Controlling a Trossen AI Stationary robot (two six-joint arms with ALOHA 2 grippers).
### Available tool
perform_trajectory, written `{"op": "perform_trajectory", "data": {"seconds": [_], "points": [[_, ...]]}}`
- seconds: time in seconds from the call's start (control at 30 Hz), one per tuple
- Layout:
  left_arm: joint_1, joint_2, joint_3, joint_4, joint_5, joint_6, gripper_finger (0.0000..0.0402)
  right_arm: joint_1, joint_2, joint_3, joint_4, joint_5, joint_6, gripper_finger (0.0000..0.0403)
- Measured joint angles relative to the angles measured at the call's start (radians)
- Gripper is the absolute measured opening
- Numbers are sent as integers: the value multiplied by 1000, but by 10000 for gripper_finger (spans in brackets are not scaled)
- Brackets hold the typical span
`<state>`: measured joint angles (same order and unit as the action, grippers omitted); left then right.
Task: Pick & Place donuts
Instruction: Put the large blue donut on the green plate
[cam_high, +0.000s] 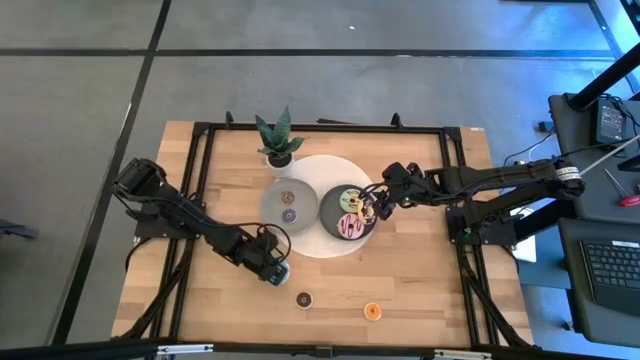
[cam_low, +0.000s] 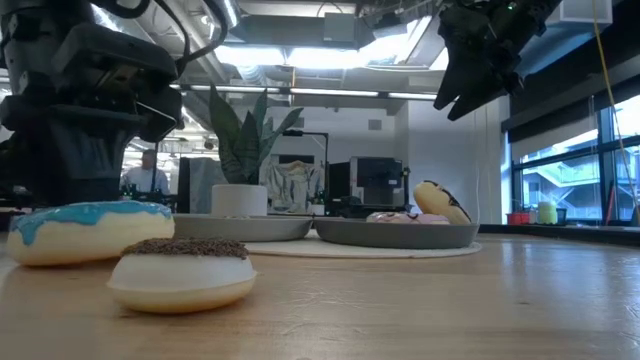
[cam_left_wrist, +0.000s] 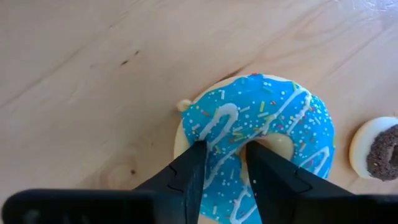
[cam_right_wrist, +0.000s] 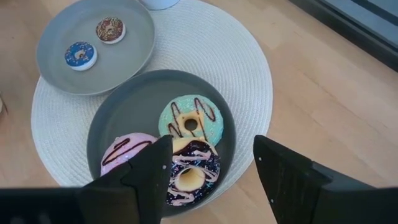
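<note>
A large blue-iced donut (cam_high: 279, 270) (cam_left_wrist: 261, 143) lies flat on the wood near the table's near-left part, with my left gripper (cam_high: 272, 264) (cam_left_wrist: 227, 158) down on it. Two small donuts lie on the wood: a brown one (cam_high: 304, 298) (cam_low: 180, 270) and an orange one (cam_high: 373, 311). The dark plate (cam_right_wrist: 124, 112) holds a green (cam_right_wrist: 189, 121), a pink (cam_right_wrist: 124, 152) and a near-black donut (cam_right_wrist: 193, 171). The light plate (cam_right_wrist: 74, 37) holds two small donuts. My right gripper (cam_high: 375, 205) (cam_right_wrist: 211, 168) hangs open above the dark plate's right rim, holding nothing. My left gripper comes down on the blue donut from above and has the band of the ring on its side nearest the wrist (cam_left_wrist: 227, 149) between its fingers. One fingertip (cam_left_wrist: 258, 155) stands at the hole and the other (cam_left_wrist: 196, 155) near the outer rim. The donut rests flat on the table.
Both plates sit on a round white woven mat (cam_high: 335, 170) at the table's middle. A potted plant (cam_high: 279, 140) stands behind the light plate at the far side. Bare wood lies along the near edge, around the two small donuts, and to the right.
</note>
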<state>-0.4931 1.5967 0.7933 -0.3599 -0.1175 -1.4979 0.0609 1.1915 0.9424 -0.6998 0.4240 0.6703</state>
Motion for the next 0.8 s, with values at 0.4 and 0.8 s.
{"op": "perform_trajectory", "data": {"seconds": [0.4, 0.8], "points": [[44, -1, 18, -12, 42, 41, 25, 0, 0, 0, -1, 1, -25, 225], [232, -21, 274, -9, -42, 529, 6, 0, 0, 0, -2, 1, -28, 225]]}}
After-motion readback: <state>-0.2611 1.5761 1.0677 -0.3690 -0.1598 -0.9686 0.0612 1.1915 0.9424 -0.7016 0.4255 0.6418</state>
